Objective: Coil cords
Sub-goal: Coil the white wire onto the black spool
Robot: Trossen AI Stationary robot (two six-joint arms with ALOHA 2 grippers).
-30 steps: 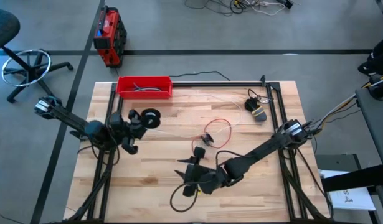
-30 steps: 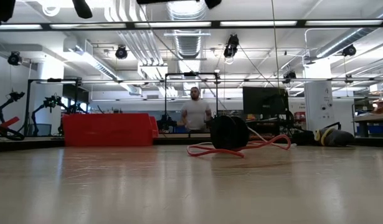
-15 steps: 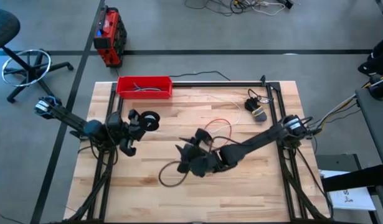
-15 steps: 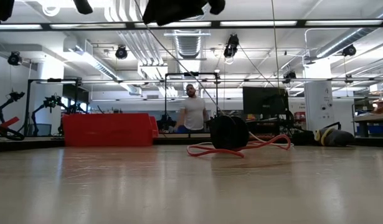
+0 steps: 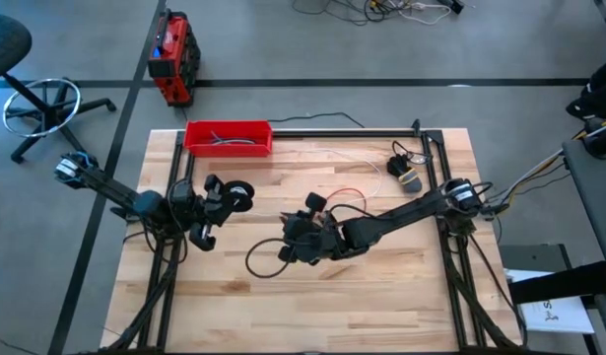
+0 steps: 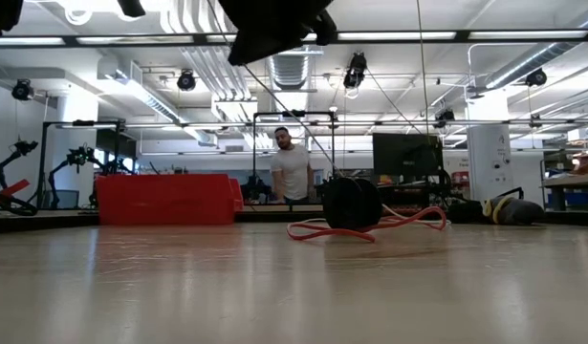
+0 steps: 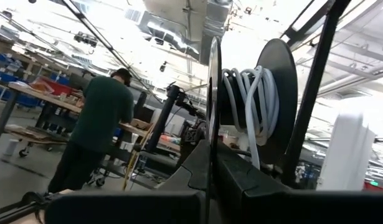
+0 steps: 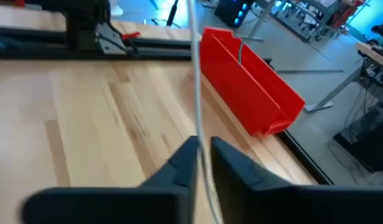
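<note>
Landmark: your red tray sits at the table's far edge, toward the left corner, with short grey cables inside.
Left gripper: it sits in front of the tray, toward the table's left edge, closed on a black spool; the left wrist view shows white cord wound between the spool's two discs.
Right gripper: it is out at mid-table, in front of the tray and to its right. In the right wrist view its fingers stand nearly together with a thin white strand running between them toward the tray.
Red cord: it lies looped on the wood right of the tray and nearer the table's middle, just beyond the right gripper; the low view shows it curled around a black disc.
Dark loop: the right arm's own cable hangs in a ring beside the right gripper, on the tray's near side.
Room: a person stands beyond the table in the low view.
</note>
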